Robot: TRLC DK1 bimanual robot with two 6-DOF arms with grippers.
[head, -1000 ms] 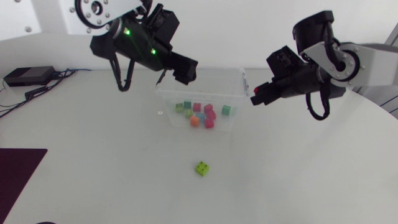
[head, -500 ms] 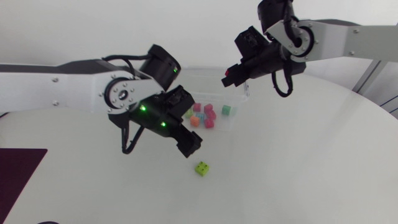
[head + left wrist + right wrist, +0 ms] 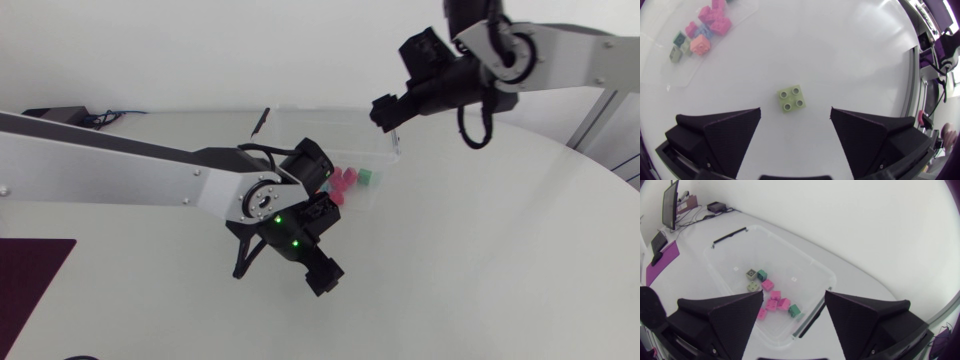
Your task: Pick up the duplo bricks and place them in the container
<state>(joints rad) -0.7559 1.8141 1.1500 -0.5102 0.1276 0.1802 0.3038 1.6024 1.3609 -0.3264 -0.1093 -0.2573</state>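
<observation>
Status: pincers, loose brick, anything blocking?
Left pincer open, green brick below it, ungripped. Right pincer open, empty, over container. Nothing in the way.

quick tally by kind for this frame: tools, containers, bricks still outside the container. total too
Tools: 2, the left tool and the right tool, both open
Container: 1, the clear container
Bricks outside it: 1, a light green brick on the table between the left tool's fingers, not touched by them
Total: 4
</observation>
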